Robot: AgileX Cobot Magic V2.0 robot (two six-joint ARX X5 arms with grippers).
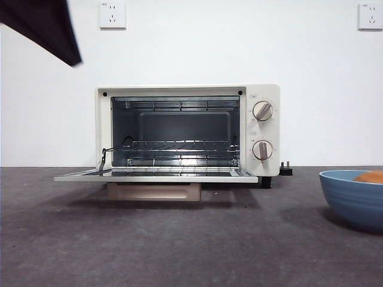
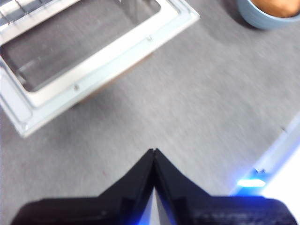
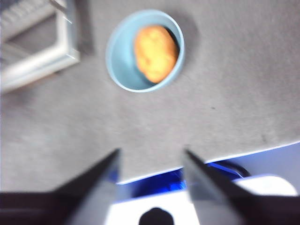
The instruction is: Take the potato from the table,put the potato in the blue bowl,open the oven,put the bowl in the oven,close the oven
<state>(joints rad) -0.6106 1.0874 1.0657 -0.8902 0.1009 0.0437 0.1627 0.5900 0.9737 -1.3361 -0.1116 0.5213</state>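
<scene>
The cream-white oven (image 1: 187, 130) stands at the middle back of the table (image 1: 179, 239) with its glass door (image 1: 155, 176) folded down flat and its wire rack showing. The blue bowl (image 1: 354, 197) sits at the right edge of the front view with the orange-brown potato (image 1: 370, 177) inside it; the right wrist view shows both from above, bowl (image 3: 123, 65) and potato (image 3: 156, 52). My left gripper (image 2: 154, 152) hovers shut above bare table in front of the open door (image 2: 93, 70). My right gripper (image 3: 151, 157) is open, well back from the bowl, holding nothing.
A dark arm tip (image 1: 51, 30) hangs at the top left corner of the front view. A black plug (image 1: 286, 170) lies beside the oven's right foot. The table's near edge (image 3: 225, 157) with a white-and-blue base runs under the right gripper.
</scene>
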